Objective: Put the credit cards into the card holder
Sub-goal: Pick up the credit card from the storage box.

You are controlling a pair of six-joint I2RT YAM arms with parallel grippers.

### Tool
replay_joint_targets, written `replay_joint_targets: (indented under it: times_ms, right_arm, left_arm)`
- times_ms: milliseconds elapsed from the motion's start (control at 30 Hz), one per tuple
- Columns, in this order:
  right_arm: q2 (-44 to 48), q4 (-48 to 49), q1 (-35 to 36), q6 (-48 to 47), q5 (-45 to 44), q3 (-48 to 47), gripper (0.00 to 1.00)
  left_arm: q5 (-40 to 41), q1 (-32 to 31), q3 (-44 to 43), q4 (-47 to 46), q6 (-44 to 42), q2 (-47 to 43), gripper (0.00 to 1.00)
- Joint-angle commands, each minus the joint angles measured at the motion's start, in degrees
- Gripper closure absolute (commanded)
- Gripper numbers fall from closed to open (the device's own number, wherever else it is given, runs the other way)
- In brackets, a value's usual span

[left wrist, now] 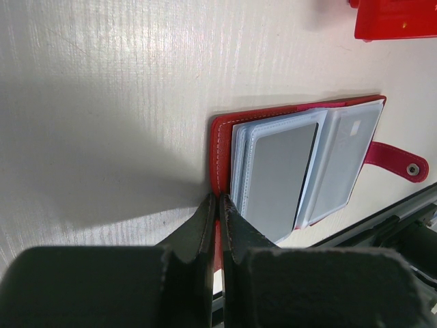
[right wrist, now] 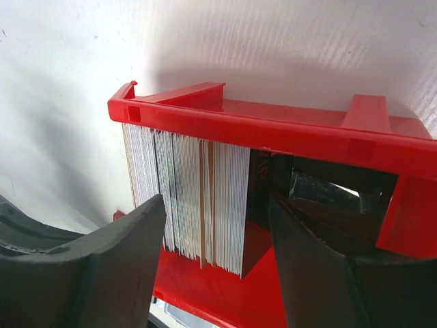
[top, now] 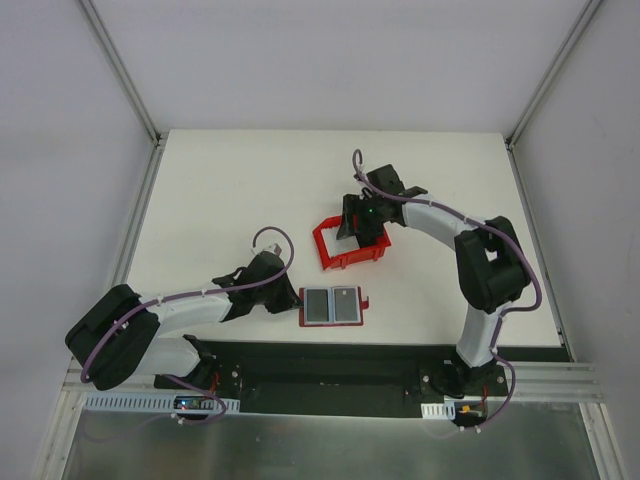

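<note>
The card holder [top: 333, 306], a red wallet, lies open near the table's front edge, pale pockets up, tab [top: 365, 302] to the right. My left gripper [top: 292, 298] is shut on its left red edge. The left wrist view shows the fingertips [left wrist: 208, 212] pinching that edge beside the pockets [left wrist: 293, 164]. The credit cards [right wrist: 198, 198] stand on edge as a whitish stack in a red bin [right wrist: 273, 126], with a dark card [right wrist: 258, 198] at the right end. My right gripper [right wrist: 215, 205] is open, one finger on each side of the stack, over the bin [top: 325, 250].
A corner of the red bin [left wrist: 396, 17] shows beyond the wallet in the left wrist view. The black base rail [top: 330, 375] runs along the table's front edge, close to the wallet. White walls enclose the table on three sides.
</note>
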State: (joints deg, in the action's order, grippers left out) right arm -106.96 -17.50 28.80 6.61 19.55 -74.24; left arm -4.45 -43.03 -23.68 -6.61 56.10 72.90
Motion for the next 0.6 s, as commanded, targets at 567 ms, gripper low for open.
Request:
replay_joint_targets:
  times_ms: [567]
  right_arm:
    - [5.1, -1.2, -0.3, 0.6, 0.4, -0.9, 0.58]
  left_arm:
    - [0.5, 0.7, -0.1, 4.4, -1.9, 1.4, 1.0]
